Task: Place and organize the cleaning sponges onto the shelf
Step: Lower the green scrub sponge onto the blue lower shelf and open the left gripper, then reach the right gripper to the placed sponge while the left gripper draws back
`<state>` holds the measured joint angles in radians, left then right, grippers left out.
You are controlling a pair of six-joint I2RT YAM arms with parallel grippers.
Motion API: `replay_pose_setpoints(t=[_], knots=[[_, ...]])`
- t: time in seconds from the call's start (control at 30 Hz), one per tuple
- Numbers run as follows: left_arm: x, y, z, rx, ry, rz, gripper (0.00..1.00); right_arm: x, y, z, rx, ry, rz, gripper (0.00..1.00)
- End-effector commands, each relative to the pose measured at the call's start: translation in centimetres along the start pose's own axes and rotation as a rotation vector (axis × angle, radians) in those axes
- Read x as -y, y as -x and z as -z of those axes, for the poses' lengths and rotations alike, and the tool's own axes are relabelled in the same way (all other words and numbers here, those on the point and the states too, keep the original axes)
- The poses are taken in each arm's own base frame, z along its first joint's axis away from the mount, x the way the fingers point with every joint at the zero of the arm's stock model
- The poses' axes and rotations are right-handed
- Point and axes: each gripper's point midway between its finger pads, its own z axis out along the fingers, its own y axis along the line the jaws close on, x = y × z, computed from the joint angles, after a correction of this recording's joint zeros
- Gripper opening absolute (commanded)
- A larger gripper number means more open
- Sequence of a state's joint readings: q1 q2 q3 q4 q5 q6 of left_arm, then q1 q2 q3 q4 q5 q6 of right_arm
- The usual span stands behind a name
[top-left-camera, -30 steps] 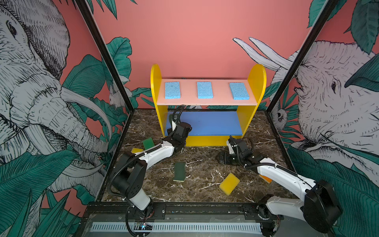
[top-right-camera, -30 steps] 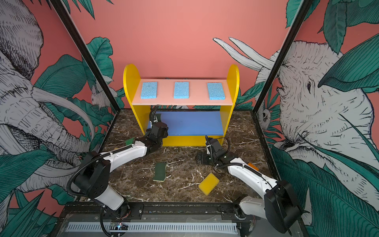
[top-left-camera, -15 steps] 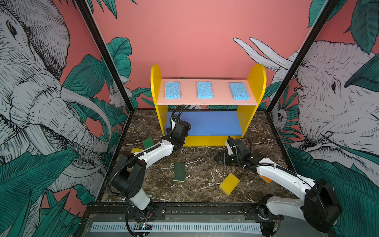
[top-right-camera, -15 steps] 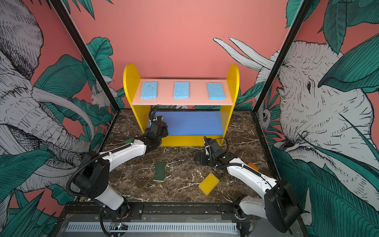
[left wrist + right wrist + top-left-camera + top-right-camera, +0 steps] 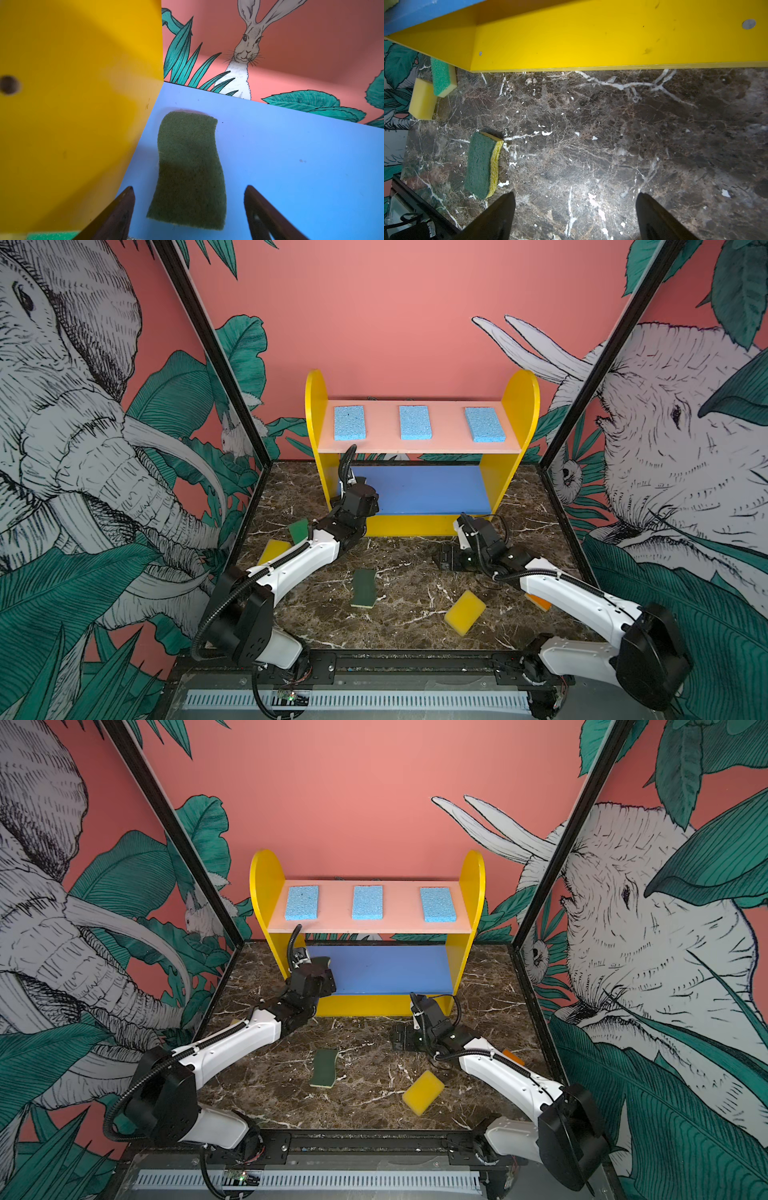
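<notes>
While the left end effector (image 5: 189,188) reaches inside the shelf (image 5: 521,406) with its jaws spread wide, it grips nothing. A wavy dark-green sponge (image 5: 189,166) lies flat on the shelf's blue middle board (image 5: 291,166), close to the shelf's left side panel (image 5: 72,104), with a finger clear of it on each side.

Off the shelf's front left corner you have a yellow sponge (image 5: 272,551) and a bright green sponge (image 5: 299,529) on the desk (image 5: 407,572), touching or nearly so. Before the shelf's left half lies the second wavy sponge (image 5: 363,587), green face up. Further out, toward the shelf's right half, is a second yellow sponge (image 5: 464,611). The right end effector (image 5: 576,194) hangs wide open over bare desk just before the shelf's base, holding nothing. The orange sponge (image 5: 538,601) is mostly hidden under the right arm (image 5: 582,597). Three light-blue sponges (image 5: 414,422) sit spaced along the shelf's top board (image 5: 440,439).

Expect every sponge to be light and soft, so it will squash and spring back. Close gently. Take the wavy one across its narrow waist, fingers on the long edges, where the rough scouring face should resist slipping. Take the plain blocks across their short width, near the middle, so they do not droop or twist.
</notes>
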<state>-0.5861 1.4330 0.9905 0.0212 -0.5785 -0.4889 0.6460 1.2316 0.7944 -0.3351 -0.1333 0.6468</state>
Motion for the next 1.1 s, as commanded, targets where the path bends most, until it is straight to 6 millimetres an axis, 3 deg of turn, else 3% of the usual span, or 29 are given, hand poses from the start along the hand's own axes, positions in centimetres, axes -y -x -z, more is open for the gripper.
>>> replay_pose_setpoints(t=[0.0,0.2,0.47,0.63,0.93,1.07], knots=[[-0.7,0.3,1.3,0.015,-0.024,0.023,0.83,-0.8,1.3,0.4,0.037,-0.001,0.03,0.92],[-2.1,-0.7,3.8,-0.005,-0.055,0.034,0.82,-2.2,2.9,0.4,0.075,0.019,0.053,0.87],[-4.9,-2.6,8.4,-0.046,-0.041,-0.012,0.77,-7.8,6.7,-0.1,0.166,0.121,0.126,0.81],[-10.1,-3.6,11.3,-0.093,0.122,0.007,0.72,-11.2,9.3,-0.6,0.284,0.17,0.162,0.69],[-12.6,-3.4,13.9,-0.092,0.155,0.018,0.47,-14.9,12.4,-3.6,0.375,0.278,0.143,0.44],[-13.8,-3.2,14.4,-0.085,0.185,0.024,0.45,-16.4,13.1,-5.1,0.368,0.312,0.143,0.41]])
